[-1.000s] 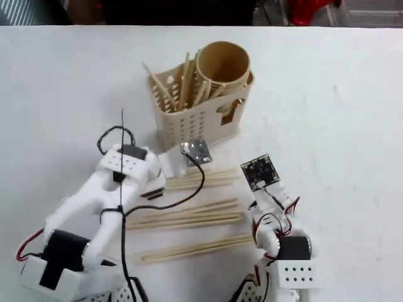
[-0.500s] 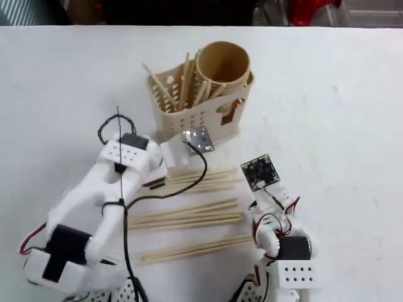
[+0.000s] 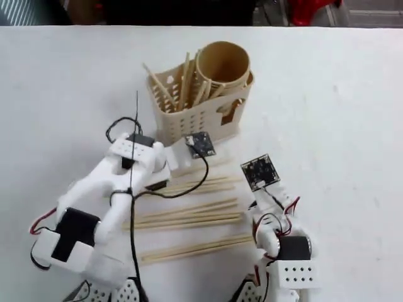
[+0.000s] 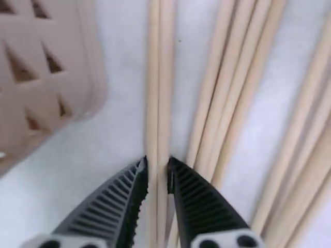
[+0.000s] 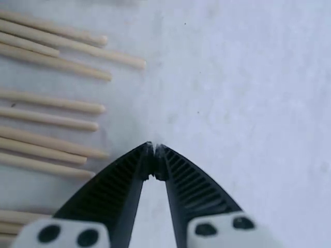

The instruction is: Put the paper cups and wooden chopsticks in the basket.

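A perforated cream basket [image 3: 200,119] stands at mid-table, holding a paper cup [image 3: 223,61] and several wooden chopsticks [image 3: 178,82]. More chopsticks lie on the table in three loose rows [image 3: 189,217] in front of it. My left arm [image 3: 129,167] sits low over the row nearest the basket. The left gripper [image 4: 158,163] is shut on a pair of chopsticks [image 4: 159,77], which run between its fingers, with the basket wall [image 4: 41,77] close beside. My right gripper [image 5: 154,150] is shut and holds nothing, over bare table just past the chopstick ends [image 5: 98,108].
The white table [image 3: 340,113] is bare to the right and left of the basket. The right arm [image 3: 286,248] rests near the front edge, right of the chopstick rows. Dark objects line the far edge of the table.
My left arm has shifted toward the basket and slightly right, with its wrist now closer to the basket's front wall. The right arm has not moved.
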Robot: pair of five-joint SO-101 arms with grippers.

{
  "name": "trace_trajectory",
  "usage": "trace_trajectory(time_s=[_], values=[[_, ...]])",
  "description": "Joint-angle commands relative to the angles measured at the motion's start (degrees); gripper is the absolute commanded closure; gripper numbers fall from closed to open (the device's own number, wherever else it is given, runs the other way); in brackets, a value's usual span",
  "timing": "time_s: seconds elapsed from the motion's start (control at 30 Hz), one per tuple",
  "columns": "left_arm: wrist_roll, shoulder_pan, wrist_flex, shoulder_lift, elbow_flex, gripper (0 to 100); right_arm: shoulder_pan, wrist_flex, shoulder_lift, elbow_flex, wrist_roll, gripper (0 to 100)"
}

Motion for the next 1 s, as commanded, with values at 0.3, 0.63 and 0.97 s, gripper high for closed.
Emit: trace_trajectory(time_s=[0.3,0.63,0.97], values=[[1.6,-0.8,8.5,-14.9,-1.4,98,0.0,-1.2,-0.4,-0.4,0.4,98.1],[3.7,-0.8,22.4,-37.9,-2.0,98,0.0,-1.2,-0.4,-0.4,0.4,98.1],[7.8,-0.8,28.3,-58.3,-4.7,98,0.0,-1.2,-0.4,-0.4,0.4,98.1]])
